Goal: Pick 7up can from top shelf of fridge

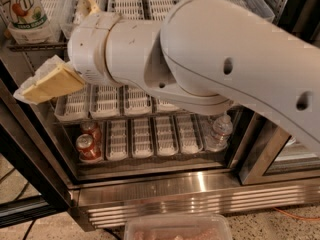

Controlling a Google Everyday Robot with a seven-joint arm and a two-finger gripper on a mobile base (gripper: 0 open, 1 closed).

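The robot's white arm (215, 64) fills the picture from 3 o'clock across to the centre and hides much of the fridge (200, 194) interior. The end effector (52, 44) sits at about 9 to 10 o'clock and points into the open cooler. It is spread wide. The tan lower finger (50, 84) juts out toward 8 o'clock, and the upper finger (87, 3) sticks up at 11 o'clock. Nothing is held between them.

The 7up can (22, 9) stands upright at the far left end of the top shelf (35, 46), in the 10 o'clock corner of the view. It is at 9 o'clock from the upper finger and at 12 o'clock from the lower finger's tip, near both but touching neither.

White slotted trays (125, 101) line the middle shelf under the arm. On the bottom shelf two red soda cans (89, 141) stand at 7 o'clock. A clear water bottle (220, 131) stands at 4 o'clock by the door frame. A clear plastic container (177, 226) lies at 6 o'clock in front of the ribbed steel base.
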